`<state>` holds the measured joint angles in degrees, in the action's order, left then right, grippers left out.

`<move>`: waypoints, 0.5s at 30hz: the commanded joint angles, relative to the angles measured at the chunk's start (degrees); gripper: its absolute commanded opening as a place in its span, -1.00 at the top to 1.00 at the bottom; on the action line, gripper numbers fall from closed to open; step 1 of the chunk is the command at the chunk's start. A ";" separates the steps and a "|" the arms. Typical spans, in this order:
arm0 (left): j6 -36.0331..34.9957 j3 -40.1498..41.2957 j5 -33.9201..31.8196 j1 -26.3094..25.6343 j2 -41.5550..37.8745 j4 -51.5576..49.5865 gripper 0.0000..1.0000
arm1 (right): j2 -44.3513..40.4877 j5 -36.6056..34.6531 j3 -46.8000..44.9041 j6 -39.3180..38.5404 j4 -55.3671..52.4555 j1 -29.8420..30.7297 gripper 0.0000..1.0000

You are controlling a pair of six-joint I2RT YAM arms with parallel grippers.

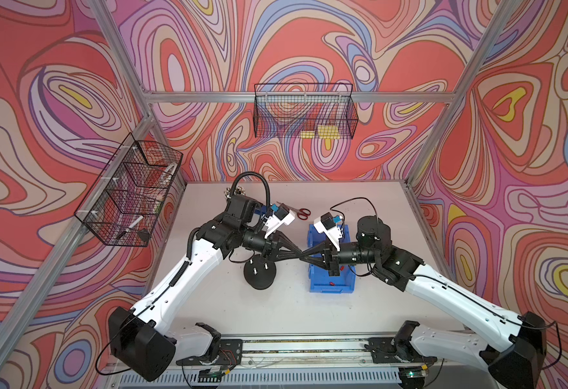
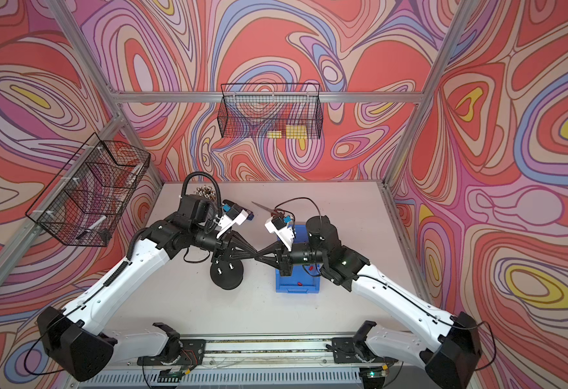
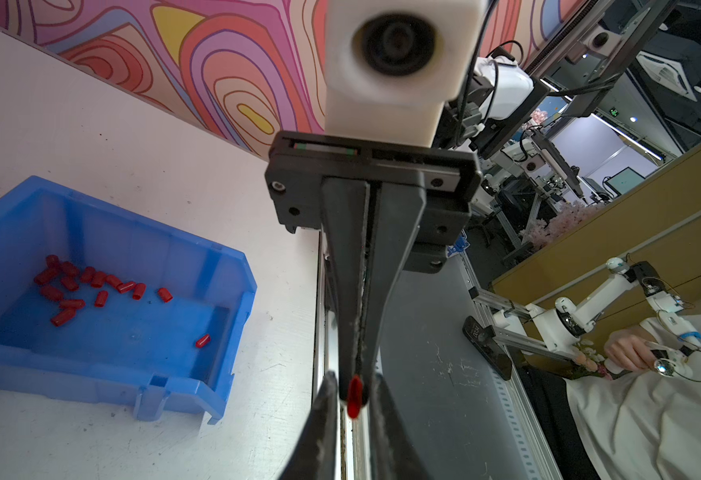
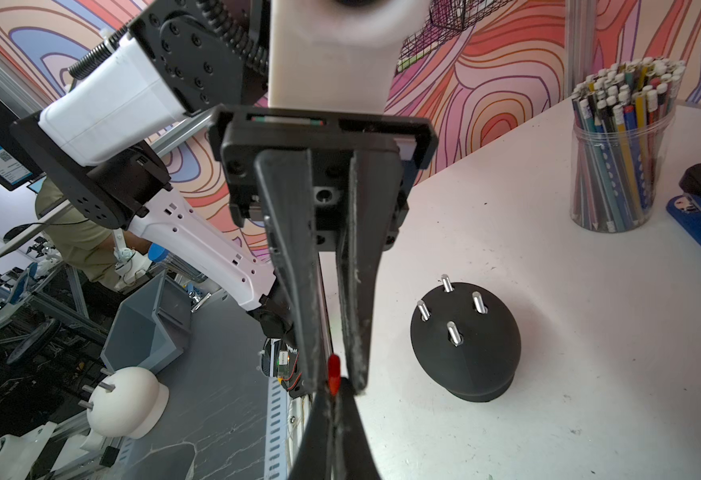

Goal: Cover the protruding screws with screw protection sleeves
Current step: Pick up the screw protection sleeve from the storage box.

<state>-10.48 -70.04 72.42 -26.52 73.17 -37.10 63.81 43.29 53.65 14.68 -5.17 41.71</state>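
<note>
1. The right claw (image 3: 353, 388) is clamped tight on one tiny red cylindrical plastic sleeve (image 3: 355, 402), nipped right at the fingertips.
2. The sleeve's long axis runs in line with the right claw's fingers. Its free end pokes out past the tips, straight towards the left claw (image 4: 336, 384).
3. The left claw's jaws stand apart, one finger on either side of the sleeve, tip to tip with the right claw.
4. The two claws meet above the white worktop (image 1: 275, 310), between the black round puck base (image 1: 262, 281) and the blue plastic bin (image 3: 232, 286).
5. Four silvery metal studs (image 4: 453, 333) stand up from the base, every one bare.
6. More loose red sleeves (image 3: 91, 282) lie on their sides in the bin.
7. Hard to see: in both top views the held sleeve is lost among the black fingers, the left claw covers some studs, and the right arm hides much of the bin. I cannot tell which end of the sleeve is open.
</note>
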 commanded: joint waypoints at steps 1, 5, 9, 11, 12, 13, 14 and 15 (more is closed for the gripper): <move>0.54 0.81 1.16 0.40 -2.05 3.05 0.27 | -0.79 0.02 -0.49 0.18 0.07 0.12 1.00; 2.34 1.65 1.14 1.02 -2.59 5.31 0.36 | -0.96 -0.22 -0.74 0.04 -0.15 0.17 1.00; 2.84 1.66 1.68 1.16 -2.24 5.59 0.55 | -1.22 -0.48 -0.83 0.08 -0.18 0.12 1.00; 2.79 1.66 1.78 1.21 -1.98 5.46 0.64 | -1.39 -0.74 -0.83 -0.03 -0.17 0.11 1.00; 2.71 1.66 1.85 1.20 -1.84 5.25 0.66 | -1.47 -0.91 -0.83 0.00 -0.14 0.12 1.00; 2.55 1.56 1.93 1.16 -1.72 5.04 0.66 | -1.54 -1.15 -0.83 -0.07 -0.16 0.12 1.00; 2.45 1.50 1.85 1.21 -1.63 4.76 0.64 | -1.58 -1.26 -0.83 -0.07 -0.17 0.11 1.00; 2.35 1.49 1.52 1.21 -1.47 4.55 0.61 | -1.57 -1.34 -0.83 -0.15 -0.10 0.17 1.00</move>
<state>-7.84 -69.10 72.44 -25.76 71.48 -33.10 63.61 42.85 53.54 14.66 -5.19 41.71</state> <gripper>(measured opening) 0.186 0.041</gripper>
